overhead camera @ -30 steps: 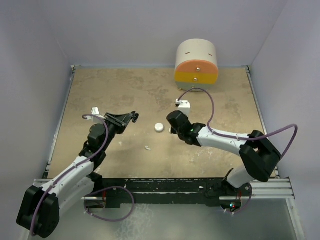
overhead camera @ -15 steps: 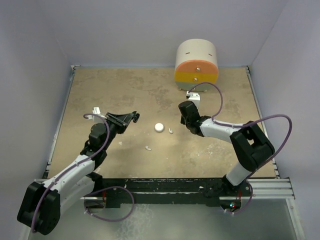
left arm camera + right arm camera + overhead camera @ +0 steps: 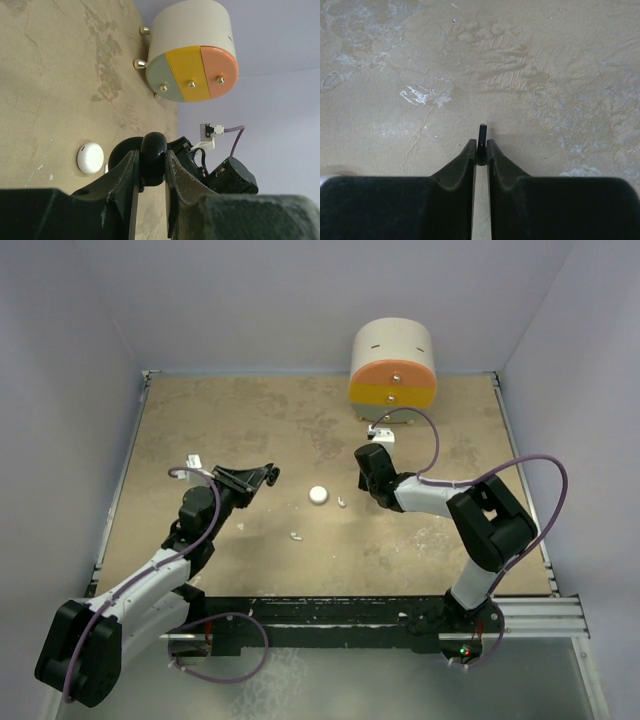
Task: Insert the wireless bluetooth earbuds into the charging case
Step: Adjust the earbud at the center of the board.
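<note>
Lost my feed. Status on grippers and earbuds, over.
Left gripper shut on black case. Right gripper shut on black earbud. White earbuds loose near white case. No obstruction seen.

Left gripper (image 3: 152, 160) and right gripper (image 3: 481, 150) both pinched closed, arms forward

Operator: How's the light?
Me: Even and soft from overhead. The table (image 3: 240, 430) is bright, with only faint shadows under my arms (image 3: 150, 580).
Operator: Any glare?
Me: A small sheen on the glossy black piece (image 3: 153, 145) in my left claw (image 3: 150, 159).
Operator: Focus?
Me: Both wrist views blur my own fingers (image 3: 455, 170) near the lens. The black earbud (image 3: 482, 131) pinched in my right claw (image 3: 481, 149) and the table beyond are sharp.
</note>
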Controlling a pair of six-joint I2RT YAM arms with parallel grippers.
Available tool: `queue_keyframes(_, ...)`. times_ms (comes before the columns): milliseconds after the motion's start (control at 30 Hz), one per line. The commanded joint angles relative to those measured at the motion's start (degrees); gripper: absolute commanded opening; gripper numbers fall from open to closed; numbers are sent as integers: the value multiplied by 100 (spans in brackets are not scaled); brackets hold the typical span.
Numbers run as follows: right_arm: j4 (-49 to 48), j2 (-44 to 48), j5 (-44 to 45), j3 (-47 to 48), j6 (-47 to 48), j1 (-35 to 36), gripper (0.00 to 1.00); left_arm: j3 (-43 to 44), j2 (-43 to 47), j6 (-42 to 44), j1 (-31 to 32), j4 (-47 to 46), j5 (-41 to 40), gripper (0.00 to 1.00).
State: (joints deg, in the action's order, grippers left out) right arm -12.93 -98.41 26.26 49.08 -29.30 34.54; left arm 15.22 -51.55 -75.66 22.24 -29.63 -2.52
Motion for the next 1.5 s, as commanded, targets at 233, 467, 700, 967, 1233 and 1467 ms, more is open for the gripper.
queue_keyframes(233, -103, 249, 51, 143, 56, -74, 46, -47, 3, 69, -29, -431, 35, 0)
queue_keyframes(467, -258, 259, -232, -60, 0, -108, 55, -55, -15, 81, -33, -438, 24, 0)
queue_keyframes(700, -354, 59, -501, -145, -118, -108, 58, -86, -17, 77, -28, -464, 24, 0)
queue_keyframes(967, -450, -98, -665, -171, -163, -96, 58, -130, 21, 73, -29, -476, 15, 0)
queue_keyframes(1233, -515, -214, -913, -88, -211, 6, 58, -133, 55, 78, -27, -465, 15, 0)
queue_keyframes(1467, -500, -351, -1026, 139, -332, 235, 58, -145, 106, 83, -31, -444, 6, 0)
